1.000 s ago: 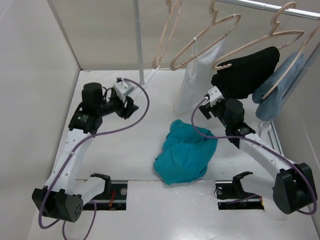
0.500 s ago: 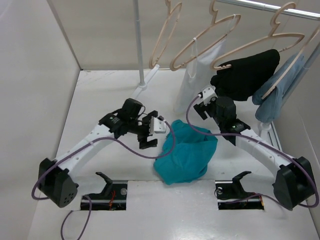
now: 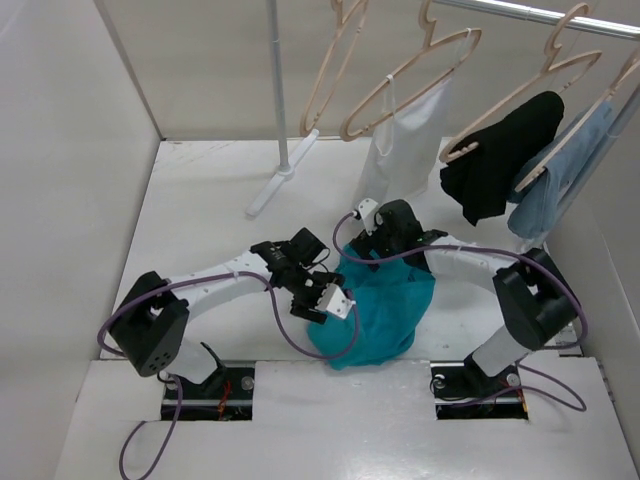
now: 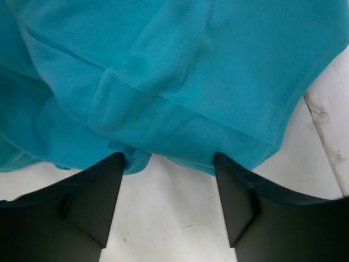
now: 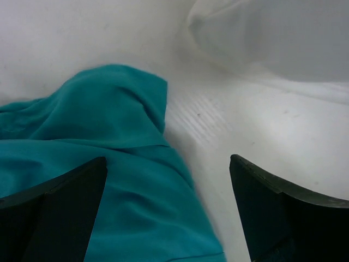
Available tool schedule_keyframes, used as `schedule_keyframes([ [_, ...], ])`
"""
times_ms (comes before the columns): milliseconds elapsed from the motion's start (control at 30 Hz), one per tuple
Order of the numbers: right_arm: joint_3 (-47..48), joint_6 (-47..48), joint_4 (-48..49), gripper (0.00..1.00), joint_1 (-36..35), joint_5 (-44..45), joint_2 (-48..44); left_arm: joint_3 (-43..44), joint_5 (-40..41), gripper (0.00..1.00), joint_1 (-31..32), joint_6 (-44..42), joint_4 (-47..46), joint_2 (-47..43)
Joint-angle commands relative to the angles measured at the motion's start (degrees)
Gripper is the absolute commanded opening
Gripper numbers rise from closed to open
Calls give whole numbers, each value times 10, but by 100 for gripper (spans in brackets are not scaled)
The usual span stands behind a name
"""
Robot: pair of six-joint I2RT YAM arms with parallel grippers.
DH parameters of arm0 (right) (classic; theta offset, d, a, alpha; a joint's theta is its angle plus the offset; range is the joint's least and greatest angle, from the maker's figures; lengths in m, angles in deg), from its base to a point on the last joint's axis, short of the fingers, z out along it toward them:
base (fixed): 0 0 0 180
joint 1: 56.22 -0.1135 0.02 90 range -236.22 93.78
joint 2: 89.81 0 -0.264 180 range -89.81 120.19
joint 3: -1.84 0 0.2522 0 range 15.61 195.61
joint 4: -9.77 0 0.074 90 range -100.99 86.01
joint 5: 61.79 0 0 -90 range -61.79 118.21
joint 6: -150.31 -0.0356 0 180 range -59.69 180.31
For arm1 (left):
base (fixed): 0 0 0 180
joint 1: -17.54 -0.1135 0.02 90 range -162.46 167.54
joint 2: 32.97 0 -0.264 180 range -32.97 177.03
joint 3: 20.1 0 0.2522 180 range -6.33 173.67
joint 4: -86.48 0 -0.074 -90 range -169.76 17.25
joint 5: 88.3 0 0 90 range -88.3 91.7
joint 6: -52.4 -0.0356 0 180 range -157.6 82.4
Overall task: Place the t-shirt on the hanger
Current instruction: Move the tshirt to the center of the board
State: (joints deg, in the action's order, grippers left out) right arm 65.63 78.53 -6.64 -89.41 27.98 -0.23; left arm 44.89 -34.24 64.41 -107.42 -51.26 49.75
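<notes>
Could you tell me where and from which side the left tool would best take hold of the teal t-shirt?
Probably the thick folded hem of the t-shirt just ahead of the left tool: it bulges off the table, so come in low from the heap's left side, jaws straddling it.

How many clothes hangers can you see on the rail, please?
4, left to right: bare hanger, hanger with white top, hanger with black garment, hanger with blue garment. More may hang out of frame.
</notes>
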Motion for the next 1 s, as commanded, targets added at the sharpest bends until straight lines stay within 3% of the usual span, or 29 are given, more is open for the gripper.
schedule_keyframes([
  [0, 49, -30, -20, 98, -14, -39, 22, -10, -18, 58, 5, -53, 3, -9],
  [33, 54, -35, -26, 98, -20, -39, 37, -10, -18, 46, 5, -53, 3, -9],
  [167, 54, -61, -32, 98, -21, -62, 55, -17, -24, 31, 5, -59, -7, -9],
  [200, 54, -61, -32, 98, -21, -67, 55, -22, -24, 18, 5, -53, -15, -9],
  [300, 60, -61, -32, 92, -26, -92, 82, -35, -24, 0, 5, -28, -48, -9],
  [400, 84, -66, -32, 56, -21, -122, 118, -50, -10, 0, 5, 6, -67, -19],
  [433, 90, -66, -32, 36, -21, -141, 126, -55, 4, 0, 5, 12, -67, -26],
  [533, 124, -83, -32, 0, -15, -166, 155, -61, 38, 0, 5, 12, -56, -44],
  [800, 250, -170, -5, 0, -39, -163, 171, -48, 39, 0, -150, -103, 74, -107],
  [967, 270, -334, 91, 0, -44, -98, 179, -15, 50, 0, -207, -151, 123, -154],
])
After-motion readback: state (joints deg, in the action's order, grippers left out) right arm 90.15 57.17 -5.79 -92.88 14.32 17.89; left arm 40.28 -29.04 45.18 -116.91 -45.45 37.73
